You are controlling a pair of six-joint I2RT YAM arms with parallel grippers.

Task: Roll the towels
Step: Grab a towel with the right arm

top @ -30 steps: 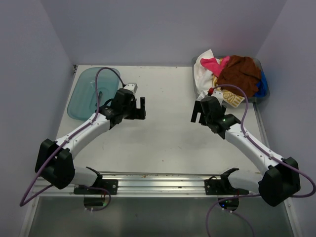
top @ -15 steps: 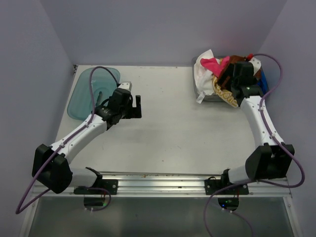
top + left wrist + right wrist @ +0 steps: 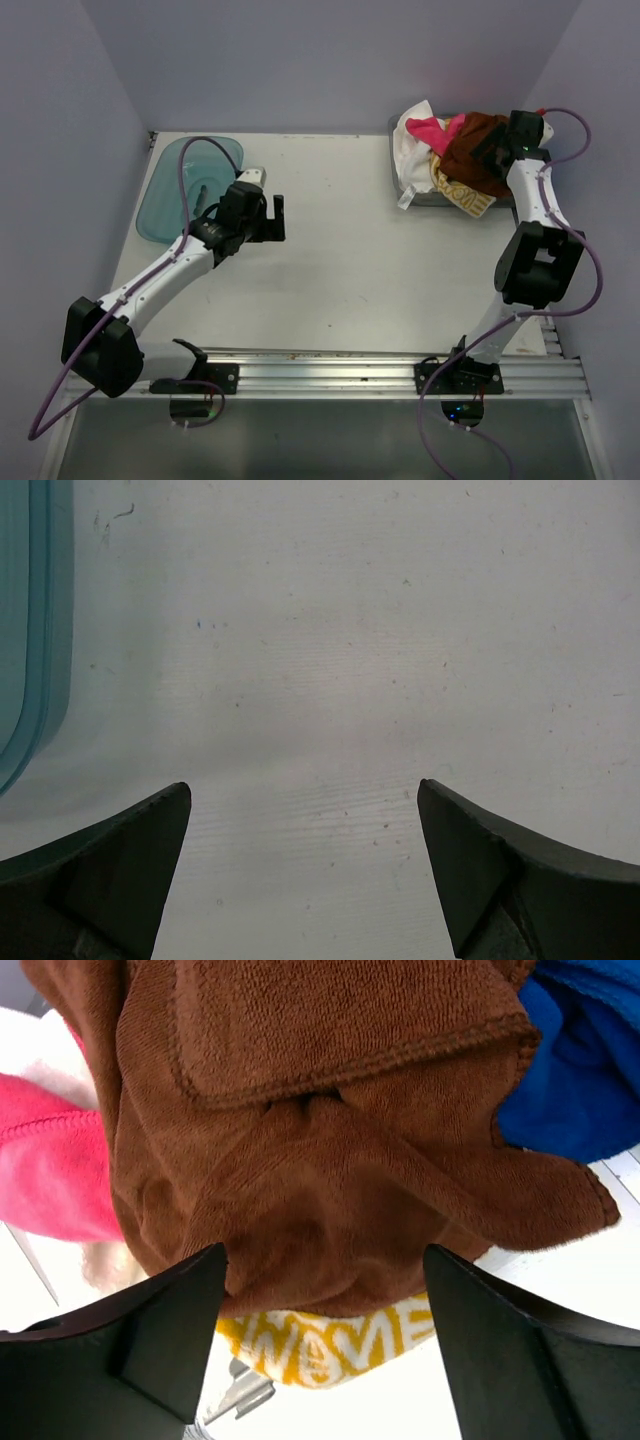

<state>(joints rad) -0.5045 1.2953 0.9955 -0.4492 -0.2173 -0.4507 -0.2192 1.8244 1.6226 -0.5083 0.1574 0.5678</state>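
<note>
While the right claw [image 3: 325, 1260] hangs with its two dark fingers spread wide, gripping nothing, its wrist camera fills with soft terry. The rust-brown towel [image 3: 320, 1140] sits directly beneath it, plush and crumpled, a stitched hem folded across the top. To one side of the claw bulges the hot pink towel [image 3: 45, 1170], fuzzy and rounded, and to the other lies the blue towel [image 3: 580, 1070]. Just under the brown one's lower edge peeks the yellow-and-white patterned towel [image 3: 330, 1345], its looped pile showing. Whether the fingers touch the brown cloth, that view does not settle.

From the overhead camera comes what the wrist misses: the whole lot is heaped in a grey bin [image 3: 432, 201], with a white towel [image 3: 408, 140] draped at its rim, beyond the pink one from the claw.

Over to the left claw [image 3: 303, 800], jaws likewise fully apart and holding nothing, hovering over the speckled white table [image 3: 350, 630]. Just past one finger, at the left edge of its wrist view, curves the smooth rim of the translucent teal plastic tray [image 3: 30, 630].
</note>
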